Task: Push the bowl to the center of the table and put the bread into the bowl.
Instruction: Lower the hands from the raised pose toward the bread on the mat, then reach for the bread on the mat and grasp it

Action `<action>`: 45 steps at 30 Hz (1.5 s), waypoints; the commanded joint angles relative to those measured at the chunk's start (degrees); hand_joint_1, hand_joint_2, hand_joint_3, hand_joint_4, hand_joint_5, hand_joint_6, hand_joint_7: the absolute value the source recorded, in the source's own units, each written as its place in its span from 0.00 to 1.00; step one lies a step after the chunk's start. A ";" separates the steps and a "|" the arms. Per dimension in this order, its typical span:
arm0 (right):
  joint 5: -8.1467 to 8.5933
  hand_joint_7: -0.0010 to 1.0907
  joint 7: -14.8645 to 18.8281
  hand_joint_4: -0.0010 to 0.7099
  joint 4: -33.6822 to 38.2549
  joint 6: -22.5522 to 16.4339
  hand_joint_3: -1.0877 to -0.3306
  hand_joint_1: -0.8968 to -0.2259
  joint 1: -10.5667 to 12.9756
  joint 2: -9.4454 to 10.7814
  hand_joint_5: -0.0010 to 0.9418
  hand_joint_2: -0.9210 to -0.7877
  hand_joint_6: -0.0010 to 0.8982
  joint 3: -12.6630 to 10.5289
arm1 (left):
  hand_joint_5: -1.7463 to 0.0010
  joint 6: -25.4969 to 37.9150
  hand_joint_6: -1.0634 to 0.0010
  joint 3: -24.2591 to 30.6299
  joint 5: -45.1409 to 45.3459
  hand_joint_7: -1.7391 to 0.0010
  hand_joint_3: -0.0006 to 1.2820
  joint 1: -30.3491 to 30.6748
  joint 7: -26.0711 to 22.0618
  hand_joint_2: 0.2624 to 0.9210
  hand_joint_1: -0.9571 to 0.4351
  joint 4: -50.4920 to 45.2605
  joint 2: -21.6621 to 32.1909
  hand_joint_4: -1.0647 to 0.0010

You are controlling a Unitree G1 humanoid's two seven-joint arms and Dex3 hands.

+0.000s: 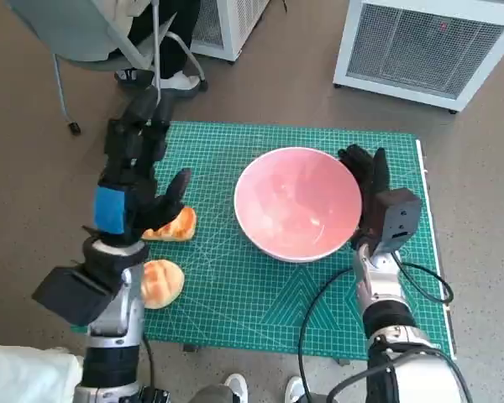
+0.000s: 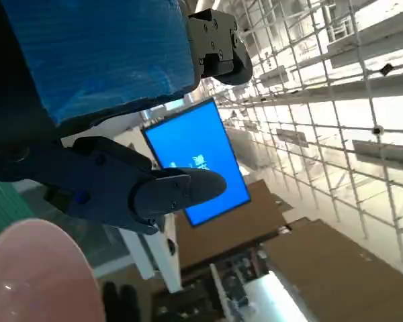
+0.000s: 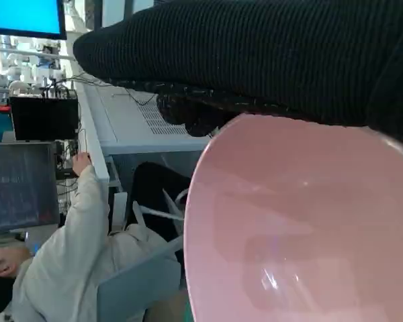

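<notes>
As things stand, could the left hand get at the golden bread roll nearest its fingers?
Probably yes. The left hand hovers open right beside the golden bread roll on the green cutting mat, nothing lying between them; the pink bowl sits off to the side.

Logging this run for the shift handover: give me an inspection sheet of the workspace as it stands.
Surface: green cutting mat covers the table.
Job's things: pink bowl empty, right of the mat's middle; two bread rolls near the left edge.
Clutter: nothing seen.
Robot hands: left robot hand open above one roll; right robot hand against the bowl's right rim.
Cables: black cables along the right arm.
Surroundings: seated person, white cabinets, chair.
</notes>
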 commanded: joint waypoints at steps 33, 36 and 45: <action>17.12 0.28 29.10 0.59 -31.91 -23.81 0.31 0.41 6.19 -3.38 0.02 0.00 0.35 3.44 | 1.00 12.39 0.73 -8.30 24.51 0.93 0.02 -5.23 -15.20 0.93 0.44 10.27 31.76 0.80; 17.32 0.28 29.36 0.58 -34.15 -23.52 0.32 0.42 7.18 -3.39 0.01 0.00 0.36 3.79 | 1.00 13.62 0.73 -10.29 24.21 0.97 0.01 -7.66 -18.00 0.87 0.50 13.43 31.56 0.84; 17.40 0.26 29.80 0.58 -36.50 -23.79 0.33 0.40 8.10 -3.77 0.00 0.00 0.36 4.05 | 1.00 13.04 0.77 -16.66 28.47 1.00 0.00 -13.82 -19.71 0.82 0.61 22.35 30.63 0.91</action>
